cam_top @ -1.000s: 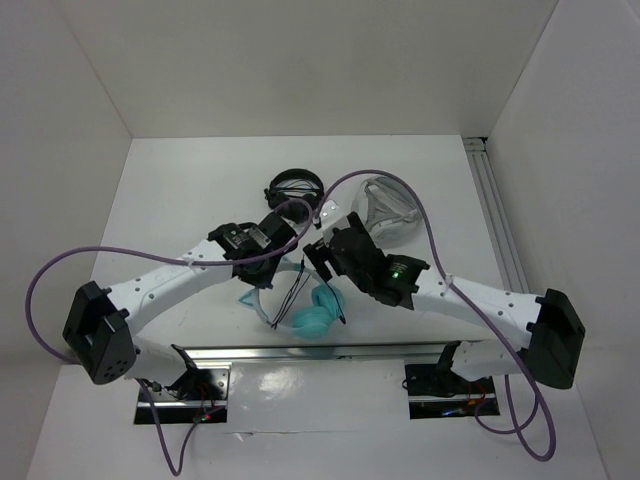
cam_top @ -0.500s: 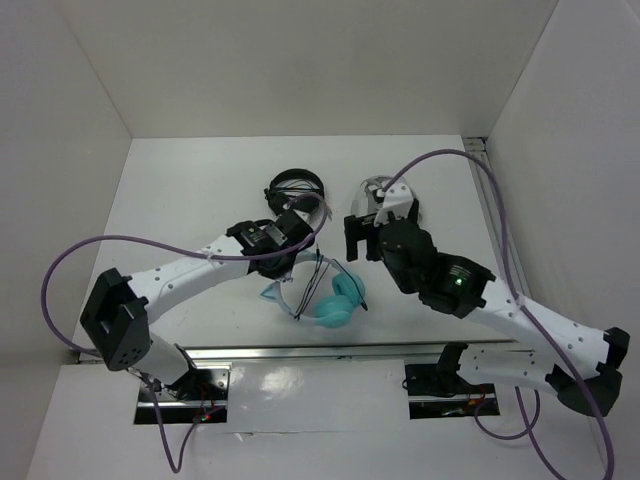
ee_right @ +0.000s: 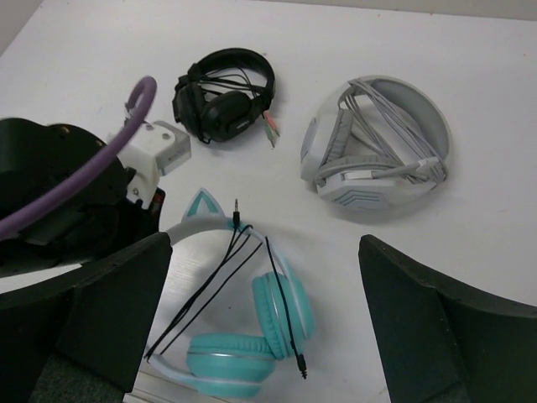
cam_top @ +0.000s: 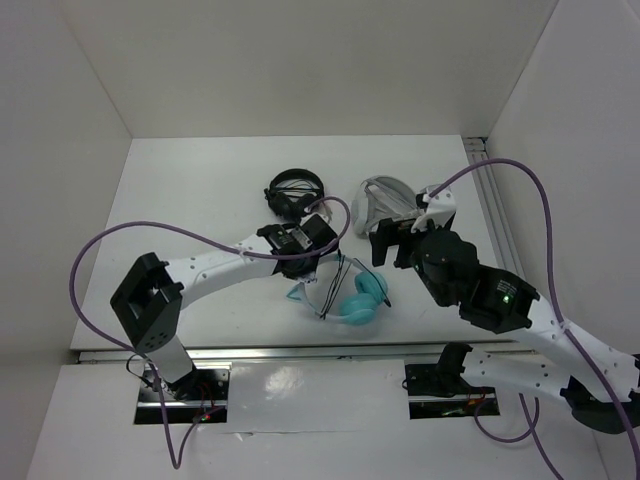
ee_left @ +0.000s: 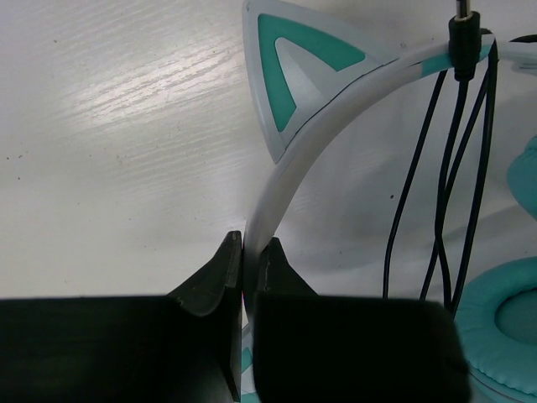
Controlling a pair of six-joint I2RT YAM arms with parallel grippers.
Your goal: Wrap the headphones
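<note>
Left arm [cam_top: 220, 265]: stretched low from its base at the near-left, forearm running right toward the table's centre, wrist turned so the fingers point down and toward the near edge. Left gripper [ee_left: 243, 252]: jaws drawn almost together, dark fingertips [ee_left: 216, 273] pinching the thin band of the headphones [ee_left: 289, 159] between them. Grip sits at the band's lower stretch, below the ear.

Right arm [cam_top: 520, 310]: reaches from the near-right up and left, elbow raised, wrist held high above the table. Right gripper [cam_top: 388, 243]: tilted downward, jaws spread wide. In the right wrist view its two fingers [ee_right: 109, 311] stand at opposite edges, touching nothing.
</note>
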